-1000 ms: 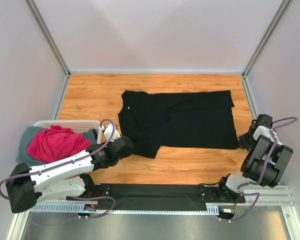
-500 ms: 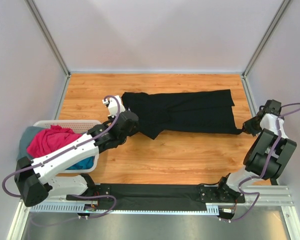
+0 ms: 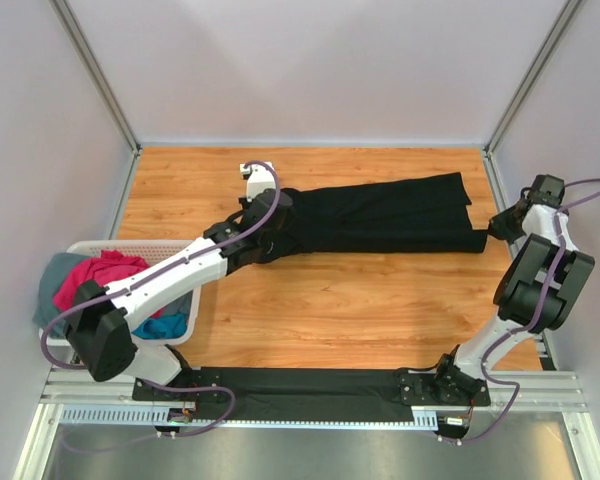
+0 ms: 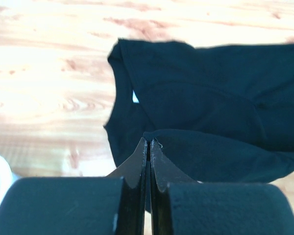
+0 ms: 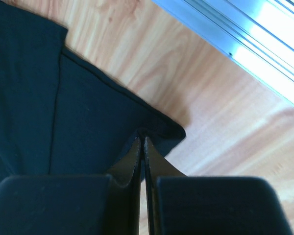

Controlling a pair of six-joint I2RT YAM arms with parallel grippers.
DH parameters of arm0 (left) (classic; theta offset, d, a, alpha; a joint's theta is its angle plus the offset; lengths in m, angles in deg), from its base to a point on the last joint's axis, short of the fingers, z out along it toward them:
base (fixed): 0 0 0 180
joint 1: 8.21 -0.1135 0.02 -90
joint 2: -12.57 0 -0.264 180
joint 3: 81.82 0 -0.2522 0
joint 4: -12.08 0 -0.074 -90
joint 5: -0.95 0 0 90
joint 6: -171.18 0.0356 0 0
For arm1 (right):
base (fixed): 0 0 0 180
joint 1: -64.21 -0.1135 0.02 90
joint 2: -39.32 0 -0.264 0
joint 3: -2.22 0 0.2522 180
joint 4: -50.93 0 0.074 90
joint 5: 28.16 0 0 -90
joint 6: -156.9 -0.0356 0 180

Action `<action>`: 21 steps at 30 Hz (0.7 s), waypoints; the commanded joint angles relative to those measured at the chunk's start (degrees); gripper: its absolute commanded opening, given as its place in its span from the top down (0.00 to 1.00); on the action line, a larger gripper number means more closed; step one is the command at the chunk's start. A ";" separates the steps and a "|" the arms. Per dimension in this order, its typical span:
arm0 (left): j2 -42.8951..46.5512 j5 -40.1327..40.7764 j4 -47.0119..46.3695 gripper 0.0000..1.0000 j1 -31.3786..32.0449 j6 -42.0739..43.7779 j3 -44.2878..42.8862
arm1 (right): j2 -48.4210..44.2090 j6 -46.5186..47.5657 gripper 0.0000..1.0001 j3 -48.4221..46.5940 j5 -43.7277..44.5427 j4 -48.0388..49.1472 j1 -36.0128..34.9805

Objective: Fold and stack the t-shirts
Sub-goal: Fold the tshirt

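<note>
Left pincer (image 4: 148,147) pinches black t-shirt (image 4: 210,98) fold by collar; right pincer (image 5: 142,144) pinches hem corner.

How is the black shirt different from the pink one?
The black t-shirt lies stretched long across the wooden table; the pink t-shirt sits crumpled in the white basket. The left fingers and right fingers pinch the black t-shirt at its two ends; no fingers hold the pink t-shirt. Both are soft cloth.
</note>
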 commanded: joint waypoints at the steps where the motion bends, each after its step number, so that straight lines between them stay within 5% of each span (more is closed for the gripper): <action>1: -1.68 0.26 -3.58 1.00 -1.57 5.25 -4.13 | 3.54 -0.32 1.00 -5.07 -0.39 3.38 -0.62; 21: -13.47 5.88 4.16 1.00 -2.89 0.94 -12.75 | 17.69 -0.67 1.00 -20.88 0.22 2.68 -6.95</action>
